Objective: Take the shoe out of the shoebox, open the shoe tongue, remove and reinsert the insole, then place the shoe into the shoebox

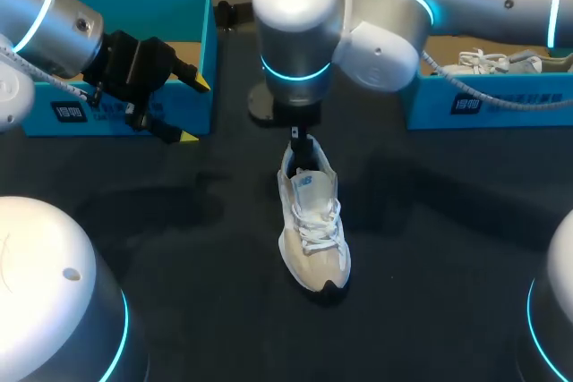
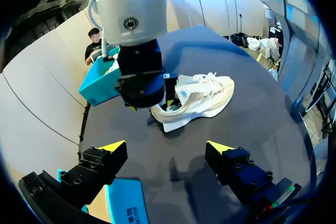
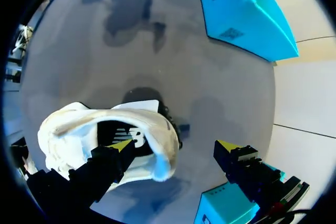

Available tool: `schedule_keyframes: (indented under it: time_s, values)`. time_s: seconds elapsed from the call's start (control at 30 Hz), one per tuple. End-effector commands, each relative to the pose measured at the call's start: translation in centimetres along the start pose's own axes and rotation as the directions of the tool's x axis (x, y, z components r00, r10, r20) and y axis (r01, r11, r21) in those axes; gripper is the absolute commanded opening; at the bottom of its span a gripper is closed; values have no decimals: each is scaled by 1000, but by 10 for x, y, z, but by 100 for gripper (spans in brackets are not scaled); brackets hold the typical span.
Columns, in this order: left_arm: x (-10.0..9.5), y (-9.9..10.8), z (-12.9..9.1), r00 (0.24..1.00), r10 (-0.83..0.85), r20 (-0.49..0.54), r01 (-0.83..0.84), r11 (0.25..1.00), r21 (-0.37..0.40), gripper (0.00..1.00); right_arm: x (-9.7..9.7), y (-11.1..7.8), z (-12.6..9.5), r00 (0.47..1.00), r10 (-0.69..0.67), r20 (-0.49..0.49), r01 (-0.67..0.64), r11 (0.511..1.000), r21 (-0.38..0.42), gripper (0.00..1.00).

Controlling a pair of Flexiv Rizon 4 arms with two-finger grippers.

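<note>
- Two yellow-tipped fingers of our left gripper [image 1: 194,110] stand wide apart with nothing between them. It hangs at the left side of the dark table [image 1: 179,248].
- Just behind and below that gripper we see an open teal cardboard shoebox [image 1: 143,6]. Its front wall is partly covered by the gripper's black body.
- Near the middle of the table, outside both boxes, a white-and-cream lace-up sneaker [image 1: 313,230] stands upright on its sole. Its black-tipped toe points toward the near edge and its heel toward the far side.
- From the left wrist view, the sneaker lies well ahead of our left fingers, apart from them.
- Our right arm comes in from the right and reaches the middle, with its right gripper [image 3: 175,145] pointing down at the sneaker's heel.
- In the right wrist view, one finger sits inside the sneaker's opening. The other hangs outside, behind the heel and clear of it, so the claw is spread and not clamped on anything.
- At the far right stands a second teal shoebox [image 1: 501,105]. A white shoe [image 1: 488,62] with laces shows above its rim.
</note>
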State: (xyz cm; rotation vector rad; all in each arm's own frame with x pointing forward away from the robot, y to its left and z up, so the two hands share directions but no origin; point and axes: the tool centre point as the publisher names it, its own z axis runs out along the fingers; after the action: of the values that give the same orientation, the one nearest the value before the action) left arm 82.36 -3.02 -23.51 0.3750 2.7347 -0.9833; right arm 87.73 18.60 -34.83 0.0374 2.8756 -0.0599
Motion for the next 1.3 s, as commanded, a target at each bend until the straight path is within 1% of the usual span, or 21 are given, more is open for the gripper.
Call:
schedule_keyframes:
  time_s: [0.03,0.1,0.17,0.2,0.27,0.3,0.4,0.43,0.47,0.5,0.53,0.7,0.73,0.77,0.8,0.83,0.97,1.1,1.2,1.3]
  values:
    - [1,0,0,1000,1,0,-1,1000,-3,100,-3,3,18,1000,-3,-16,3,1000,-3,100]
    - [1,0,0,1000,1,0,-1,1000,-3,100,-4,3,22,1000,-4,-18,4,1000,-4,100]
    - [1,0,0,1000,1,0,-1,1000,-3,100,-4,3,23,1000,-6,-20,6,1000,-4,95]
    - [1,0,0,1000,1,0,-1,1000,-3,100,-4,3,24,1000,-7,-20,7,1000,-4,89]
    - [1,0,0,1000,1,0,-1,1000,-3,100,-5,1,26,1000,-9,-21,9,1000,-5,87]
    - [1,0,0,1000,1,0,-1,1000,-3,100,-5,0,28,1000,-11,-22,11,1000,-6,82]
    - [1,0,0,1000,1,0,-1,1000,-3,100,-5,-4,30,1000,-16,-27,16,1000,1,80]
    - [1,0,0,1000,1,0,-1,1000,-3,100,-5,-5,31,999,-19,-30,19,1000,4,76]
    - [1,0,0,1000,1,0,-1,1000,-3,100,-5,-5,31,999,-19,-30,19,1000,4,76]
    - [1,0,0,1000,1,0,-1,1000,-3,100,-4,-5,33,999,-21,-35,22,1000,5,57]
    - [1,0,0,1000,1,0,-1,1000,-3,100,-4,-5,34,999,-22,-37,22,1000,6,50]
    - [1,0,0,1000,1,0,-1,1000,-3,100,-3,-3,37,999,-24,-44,25,1000,18,39]
    - [1,0,0,1000,1,0,-1,1000,-3,100,-2,-2,38,999,-28,-47,29,999,26,31]
    - [1,0,0,1000,1,0,-1,1000,-3,100,-1,-2,39,998,-29,-48,30,999,27,20]
    - [1,0,0,1000,1,0,-1,1000,-3,100,-1,-2,39,998,-29,-48,31,999,28,13]
    - [1,0,0,1000,1,0,-1,1000,-3,100,1,-2,39,998,-29,-48,30,999,30,0]
    - [1,0,0,1000,1,0,-1,1000,-3,100,2,-4,37,999,-2,-42,3,999,37,0]
    - [1,0,0,1000,1,0,-1,1000,-3,100,0,-6,25,999,19,-45,-17,999,46,0]
    - [1,0,0,1000,1,0,-1,1000,-3,100,-3,-9,11,998,51,-36,-49,998,44,0]
    - [1,0,0,1000,1,0,-1,1000,-3,100,-6,-11,-13,997,75,-23,-75,997,13,0]
